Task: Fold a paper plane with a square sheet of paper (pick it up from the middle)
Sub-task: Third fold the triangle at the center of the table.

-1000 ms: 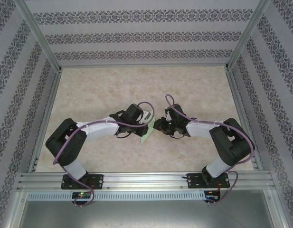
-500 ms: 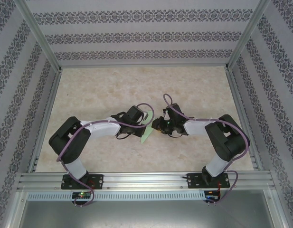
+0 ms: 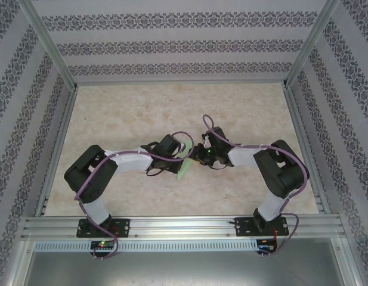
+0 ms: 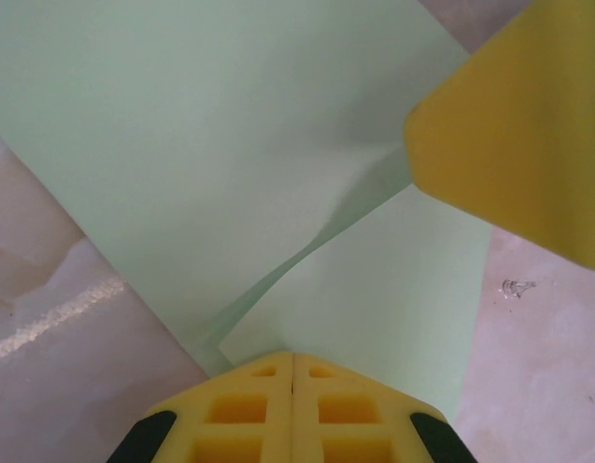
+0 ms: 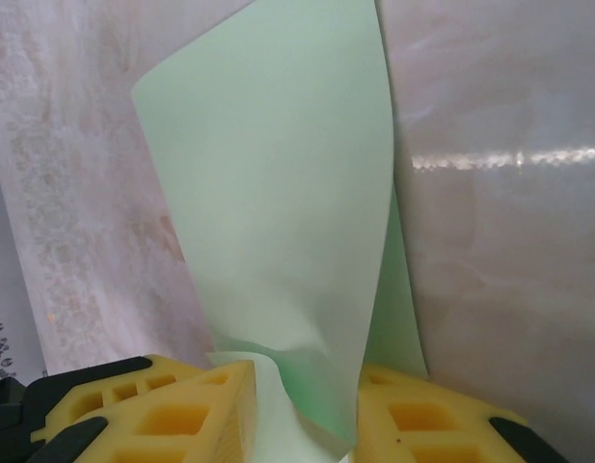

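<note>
Pale green sheet of paper (image 3: 184, 169): thin, plain, partly folded, sitting near the middle of the worktop (image 3: 136, 107) between the two pincers, with one corner pointing toward the near edge. In the left wrist view it shows two overlapping layers, the upper one bowed along a soft curved edge, and its narrow end runs into the closed pads of the left pincer (image 4: 292, 359). In the right wrist view it lies folded over, curled at the bottom, passing between the parted fingers of the right pincer (image 5: 307, 378).
</note>
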Available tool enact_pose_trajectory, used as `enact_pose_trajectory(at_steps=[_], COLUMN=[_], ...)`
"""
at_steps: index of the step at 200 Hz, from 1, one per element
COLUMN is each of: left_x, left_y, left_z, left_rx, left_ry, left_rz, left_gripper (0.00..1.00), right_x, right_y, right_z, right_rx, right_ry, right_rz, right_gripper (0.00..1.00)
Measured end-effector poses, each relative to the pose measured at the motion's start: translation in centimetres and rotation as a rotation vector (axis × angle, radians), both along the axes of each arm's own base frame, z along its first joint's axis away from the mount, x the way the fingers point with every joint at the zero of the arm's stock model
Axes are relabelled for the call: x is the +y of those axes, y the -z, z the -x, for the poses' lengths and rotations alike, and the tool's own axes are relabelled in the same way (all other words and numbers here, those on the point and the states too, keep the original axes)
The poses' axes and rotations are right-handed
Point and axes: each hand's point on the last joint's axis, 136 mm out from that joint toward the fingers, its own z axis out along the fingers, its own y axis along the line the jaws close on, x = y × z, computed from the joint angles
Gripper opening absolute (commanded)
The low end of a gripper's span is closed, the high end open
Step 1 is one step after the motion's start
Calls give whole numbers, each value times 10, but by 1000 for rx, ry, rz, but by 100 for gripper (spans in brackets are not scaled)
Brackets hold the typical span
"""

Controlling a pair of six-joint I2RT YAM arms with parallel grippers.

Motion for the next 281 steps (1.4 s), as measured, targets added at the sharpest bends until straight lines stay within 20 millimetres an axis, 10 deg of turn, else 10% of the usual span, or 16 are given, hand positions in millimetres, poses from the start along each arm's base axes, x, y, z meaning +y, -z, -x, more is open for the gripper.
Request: enact_pose_trajectory(at_steps=[154, 217, 265, 281], left_x=[7, 17, 27, 26], left_y=[-15, -63, -67, -64], left_z=[6, 13, 27, 32], left_rx=[-29, -127, -147, -131], left_ry=[-7, -39, -36, -26], left_rz=[23, 114, 125, 129], left_gripper=[16, 36, 31, 24], right_x=[9, 12, 21, 20], right_y=[9, -5, -7, -7], right_z=[-2, 17, 32, 33], right_rx=[13, -1, -5, -4], right_ry=[-74, -6, 67, 99], right_rz=[6, 19, 37, 30], right_gripper=[2, 4, 8, 24])
